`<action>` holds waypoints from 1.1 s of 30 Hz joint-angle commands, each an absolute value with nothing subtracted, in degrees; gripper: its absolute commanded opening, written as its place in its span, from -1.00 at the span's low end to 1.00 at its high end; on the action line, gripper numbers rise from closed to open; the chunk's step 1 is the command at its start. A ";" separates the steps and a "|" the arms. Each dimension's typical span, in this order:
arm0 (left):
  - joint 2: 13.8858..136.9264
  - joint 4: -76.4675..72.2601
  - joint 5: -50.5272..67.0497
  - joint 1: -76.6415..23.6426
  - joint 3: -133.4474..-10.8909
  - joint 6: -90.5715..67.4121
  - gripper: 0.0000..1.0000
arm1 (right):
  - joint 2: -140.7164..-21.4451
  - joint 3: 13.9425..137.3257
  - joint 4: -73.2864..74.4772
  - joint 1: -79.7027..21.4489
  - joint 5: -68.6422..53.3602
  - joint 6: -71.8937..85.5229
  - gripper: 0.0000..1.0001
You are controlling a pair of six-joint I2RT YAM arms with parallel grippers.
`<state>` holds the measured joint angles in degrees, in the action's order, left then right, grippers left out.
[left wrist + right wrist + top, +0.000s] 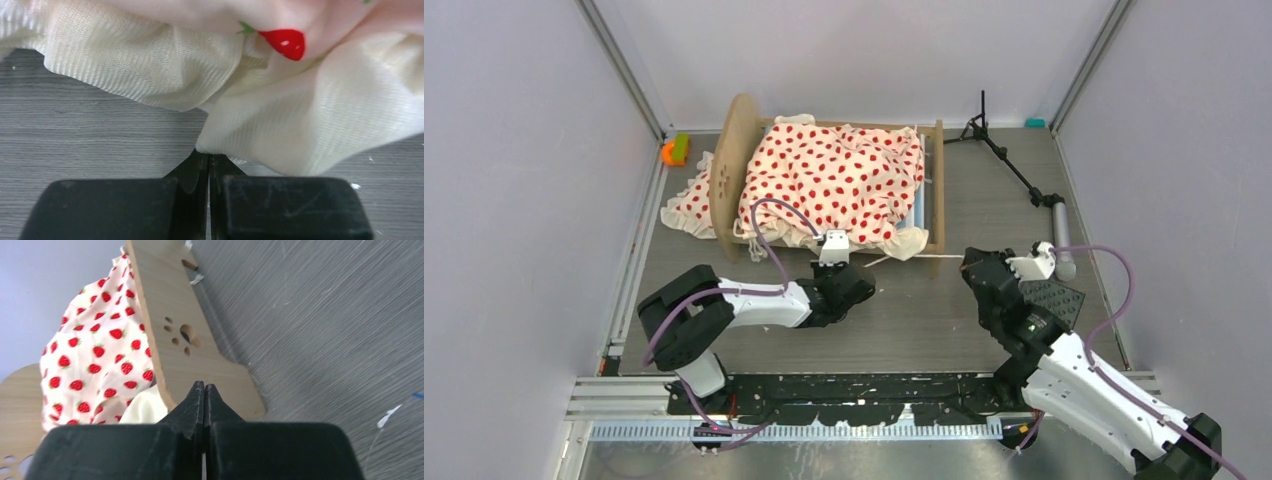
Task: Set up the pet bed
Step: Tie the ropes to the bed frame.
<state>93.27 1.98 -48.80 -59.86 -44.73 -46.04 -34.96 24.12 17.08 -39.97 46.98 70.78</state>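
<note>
Top external view. Student: where does the pet bed stand, and what is left to arrange?

Instructor: It stands at the far middle of the table, long side toward the arms. The strawberry-print bedding lies heaped and creased on it. Its cream ruffle hangs over the near rail onto the table. Judged so, spreading the bedding is the step in hand.

Student: What do the fingers show?

Instructor: Left wrist view: the left fingers are pressed together, tips touching the ruffle's hem. Whether any cloth is caught between them cannot be told. Right wrist view: the right fingers are likewise pressed together and hold a white cord drawn taut from the bedding. They point at the paw-print end board, near it but apart.

Student: How is the step done well?

Instructor: A sure pinch probably needs the left fingers parted first, then closed over a fold of hem, not its bare edge. Thin cloth slips, so draw it low and slowly along the rail; the creases then flatten without dragging the light frame. The right fingers, once free of the cord, could steady that board or take the opposite corner.
</note>
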 commanded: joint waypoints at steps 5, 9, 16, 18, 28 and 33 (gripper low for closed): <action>96.72 0.85 -55.91 -57.63 -46.22 -46.32 -1.00 | -41.53 31.24 14.22 -29.78 42.46 57.28 -0.99; 96.29 1.84 -56.87 -56.78 -45.70 -47.09 -1.00 | -42.61 33.11 14.25 -27.53 41.27 55.14 -0.99; 94.75 3.76 -57.56 -55.21 -43.02 -49.20 -1.00 | -41.90 33.84 15.68 -25.55 41.01 54.69 -0.99; 94.20 3.32 -57.21 -55.20 -42.36 -49.11 -1.00 | -41.91 33.69 15.66 -25.41 40.43 54.78 -1.00; 80.40 -2.40 -46.61 -56.15 -34.89 -41.70 -0.82 | -43.38 39.33 19.22 -25.38 32.27 45.40 0.03; 65.74 5.00 -40.75 -56.16 -32.54 -40.28 -0.76 | -49.21 49.07 20.86 -25.40 20.91 35.81 0.11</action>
<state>75.44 1.76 -44.97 -55.92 -33.26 -42.52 -45.06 40.27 21.30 -25.63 31.00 45.74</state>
